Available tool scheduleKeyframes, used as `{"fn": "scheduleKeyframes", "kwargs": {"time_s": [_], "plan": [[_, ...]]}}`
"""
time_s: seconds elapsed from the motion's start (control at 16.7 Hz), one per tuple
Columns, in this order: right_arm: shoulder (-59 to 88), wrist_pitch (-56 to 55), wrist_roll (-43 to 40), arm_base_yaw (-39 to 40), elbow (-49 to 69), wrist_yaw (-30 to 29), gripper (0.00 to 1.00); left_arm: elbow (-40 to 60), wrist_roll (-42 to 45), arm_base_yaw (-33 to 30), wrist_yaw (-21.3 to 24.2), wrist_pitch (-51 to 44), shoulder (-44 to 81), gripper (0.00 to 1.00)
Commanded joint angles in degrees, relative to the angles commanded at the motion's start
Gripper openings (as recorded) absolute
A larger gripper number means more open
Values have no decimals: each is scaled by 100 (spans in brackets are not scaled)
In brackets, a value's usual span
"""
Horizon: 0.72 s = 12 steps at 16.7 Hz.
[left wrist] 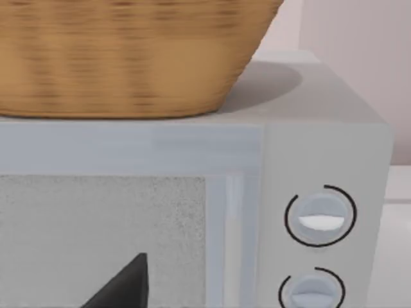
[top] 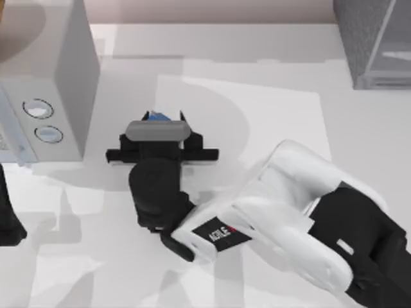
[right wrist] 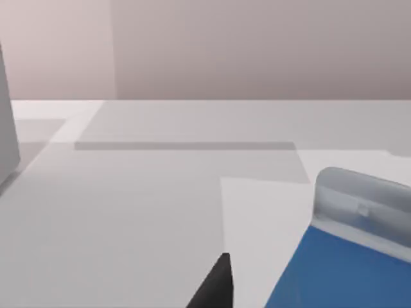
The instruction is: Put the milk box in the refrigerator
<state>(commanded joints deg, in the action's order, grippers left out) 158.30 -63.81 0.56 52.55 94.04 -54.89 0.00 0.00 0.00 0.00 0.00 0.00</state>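
Milk box (top: 156, 117) mostly hidden under right gripper (top: 164, 119) in top view, only a blue sliver peeking out past the wrist block; in right wrist view, carton (right wrist: 347, 269) cut off at the frame edge, blue face and pale top fold showing. Right gripper sitting at table centre, fingers straddling the carton; cannot tell whether pads are touching or clamping it. One dark fingertip (right wrist: 215, 287) showing beside the carton, apart from it. Left arm (top: 9, 221) parked at left edge, facing the microwave (left wrist: 308, 192) with two dials; wicker basket (left wrist: 128, 58) resting on top of it. Refrigerator (top: 372, 45) standing far right, cropped by the frame. White table (top: 257, 96), pale pinkish wall behind.
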Motion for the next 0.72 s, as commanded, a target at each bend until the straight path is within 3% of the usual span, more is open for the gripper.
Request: {"fn": "scheduleKeyframes", "kwargs": {"time_s": [0.72], "plan": [[-1044,926,36,16,-160,9,0,0,0,0,0,0,0,100]]}}
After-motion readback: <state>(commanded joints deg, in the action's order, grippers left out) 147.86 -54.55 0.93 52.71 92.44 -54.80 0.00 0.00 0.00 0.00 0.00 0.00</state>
